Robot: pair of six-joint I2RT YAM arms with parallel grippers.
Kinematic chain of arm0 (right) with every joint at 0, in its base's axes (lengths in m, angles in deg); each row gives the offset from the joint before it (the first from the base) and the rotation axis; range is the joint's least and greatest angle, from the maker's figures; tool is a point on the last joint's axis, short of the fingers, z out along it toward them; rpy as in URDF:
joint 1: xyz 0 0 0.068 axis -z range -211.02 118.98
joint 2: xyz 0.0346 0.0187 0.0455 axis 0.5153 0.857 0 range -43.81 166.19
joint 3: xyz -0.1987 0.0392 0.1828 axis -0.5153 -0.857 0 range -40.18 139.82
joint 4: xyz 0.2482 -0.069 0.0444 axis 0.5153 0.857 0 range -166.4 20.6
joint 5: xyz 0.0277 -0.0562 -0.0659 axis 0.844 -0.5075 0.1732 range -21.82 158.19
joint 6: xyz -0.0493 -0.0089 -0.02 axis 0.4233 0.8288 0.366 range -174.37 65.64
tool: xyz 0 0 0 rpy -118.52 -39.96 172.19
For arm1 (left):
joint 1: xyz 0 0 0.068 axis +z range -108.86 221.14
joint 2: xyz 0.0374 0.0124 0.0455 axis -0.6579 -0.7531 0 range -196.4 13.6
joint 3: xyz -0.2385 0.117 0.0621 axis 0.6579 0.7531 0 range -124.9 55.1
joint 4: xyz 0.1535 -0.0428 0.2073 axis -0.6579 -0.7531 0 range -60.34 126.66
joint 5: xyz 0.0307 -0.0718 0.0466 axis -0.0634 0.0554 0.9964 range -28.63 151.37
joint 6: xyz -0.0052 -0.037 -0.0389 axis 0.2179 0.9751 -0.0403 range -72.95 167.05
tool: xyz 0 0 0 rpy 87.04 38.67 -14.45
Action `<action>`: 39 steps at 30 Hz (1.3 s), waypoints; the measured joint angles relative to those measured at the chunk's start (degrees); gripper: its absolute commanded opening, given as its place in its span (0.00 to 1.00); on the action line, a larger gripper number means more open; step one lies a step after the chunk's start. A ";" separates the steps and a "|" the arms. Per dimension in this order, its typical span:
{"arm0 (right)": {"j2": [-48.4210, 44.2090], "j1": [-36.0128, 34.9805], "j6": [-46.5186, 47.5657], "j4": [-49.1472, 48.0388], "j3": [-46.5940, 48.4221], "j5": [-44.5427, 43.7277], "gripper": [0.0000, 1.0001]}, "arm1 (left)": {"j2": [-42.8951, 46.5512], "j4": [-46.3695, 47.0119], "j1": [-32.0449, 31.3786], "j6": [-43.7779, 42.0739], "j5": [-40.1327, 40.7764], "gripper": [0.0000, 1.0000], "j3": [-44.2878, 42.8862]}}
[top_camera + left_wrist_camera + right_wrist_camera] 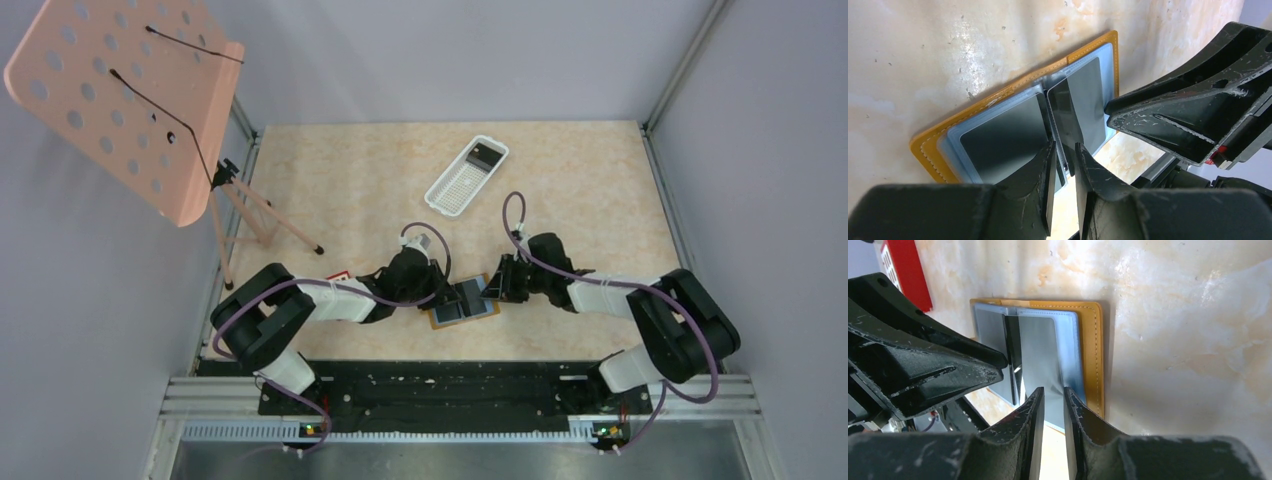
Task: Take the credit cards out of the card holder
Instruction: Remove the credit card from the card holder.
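Observation:
The card holder (440, 320) lies open on the table between my two grippers, tan-edged (998, 97) with blue-grey inner panels. Dark credit cards (1003, 135) sit in its pockets, and a grey one (1040, 350) shows in the right panel. My left gripper (1066, 155) is partly open around the holder's middle leaf (1063, 112), which stands upright between its fingers. My right gripper (1054, 395) is at the near edge of the right panel. Its jaws stand a narrow gap apart, with the panel and the table showing through. The holder's tan border (1093, 350) lies just right of it.
A white slotted tray (467, 176) with a dark item at its far end lies at the back of the table. A pink perforated stand (130, 100) on a tripod fills the far left. A small red object (340, 277) lies beside the left arm. A black rail (430, 385) runs along the near edge.

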 measured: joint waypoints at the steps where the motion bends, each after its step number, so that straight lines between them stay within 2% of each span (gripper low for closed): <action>1: 0.24 0.00 -0.26 -0.59 -0.31 -0.07 0.21 | 0.00 0.00 0.00 0.00 0.00 0.27 0.00; 9: 1.64 0.00 -2.51 -7.02 -2.40 -0.22 0.20 | -1.53 0.13 0.00 0.00 0.50 0.27 -1.22; 18: 1.84 0.00 -2.97 -7.67 -2.51 -0.24 0.20 | -2.40 -0.22 -0.37 0.13 1.57 0.27 -1.81; 39: 1.33 0.00 -3.02 -8.50 -3.26 -0.70 0.19 | -2.34 -14.12 -3.78 1.81 11.47 0.33 -8.87</action>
